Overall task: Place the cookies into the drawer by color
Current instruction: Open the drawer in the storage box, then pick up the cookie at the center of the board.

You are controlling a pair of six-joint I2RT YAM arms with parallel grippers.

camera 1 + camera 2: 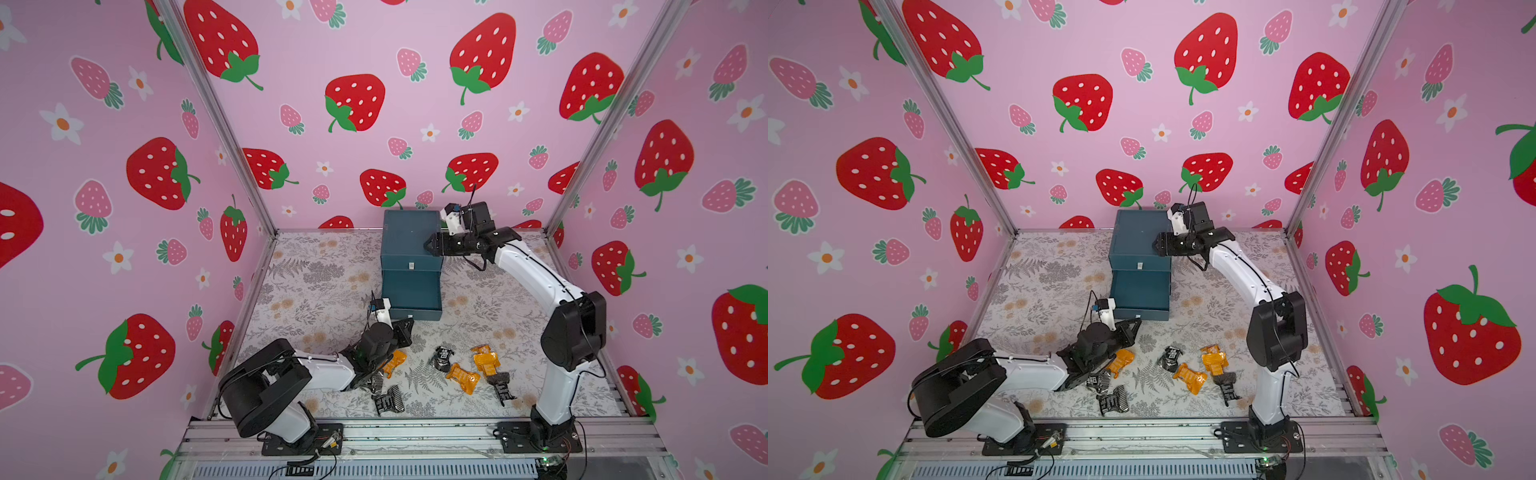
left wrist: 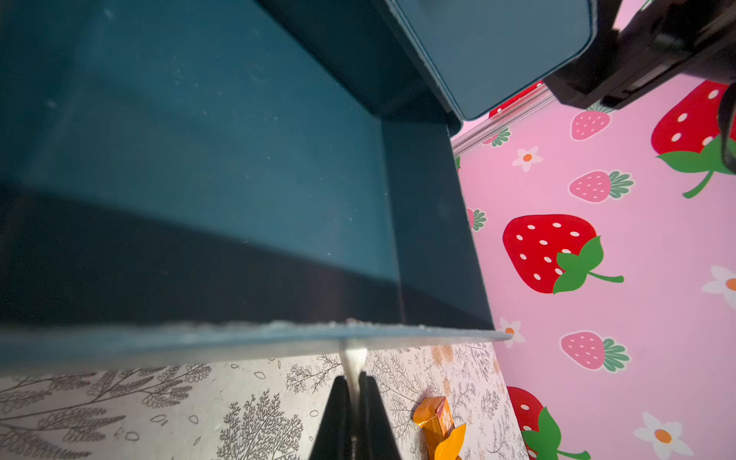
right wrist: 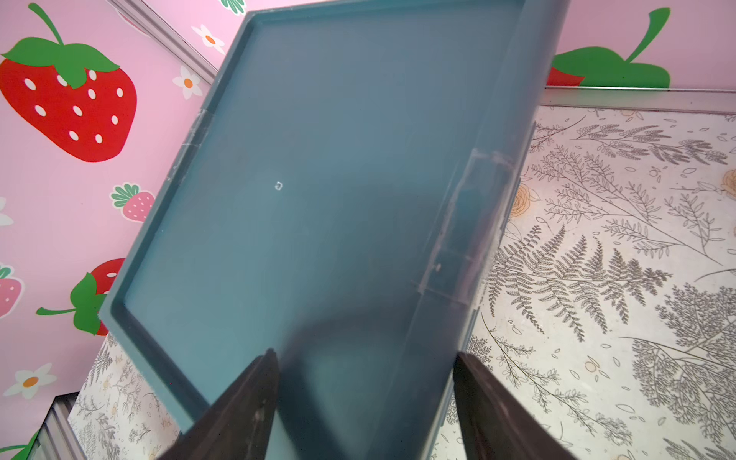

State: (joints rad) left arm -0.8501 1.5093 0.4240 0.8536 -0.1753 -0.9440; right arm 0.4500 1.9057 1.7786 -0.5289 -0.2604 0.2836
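Drawer (image 1: pixel 409 237) stands far centre, fronts facing near, bottom tray (image 1: pixel 411 291) slid out nearward. Left pincer (image 2: pixel 354 378) clamped on its white tab (image 2: pixel 352 356); right pincer (image 3: pixel 364 352) spread wide over its top right edge. Cookies (image 1: pixel 461 376) scattered on near tabletop (image 1: pixel 316 291).

The cookies (image 1: pixel 461 376) lie on the table (image 1: pixel 324 266) before the drawer (image 1: pixel 409 249).

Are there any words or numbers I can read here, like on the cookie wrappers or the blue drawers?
No text here can be read.
On the black-patterned cookie: white marks on the wrapper, too small to read.
On the orange cookie: some print on the wrapper, too blurred to read.
On top of the drawer cabinet: one tiny pale mark, too small to read.
On the white pull tab: no print shows.
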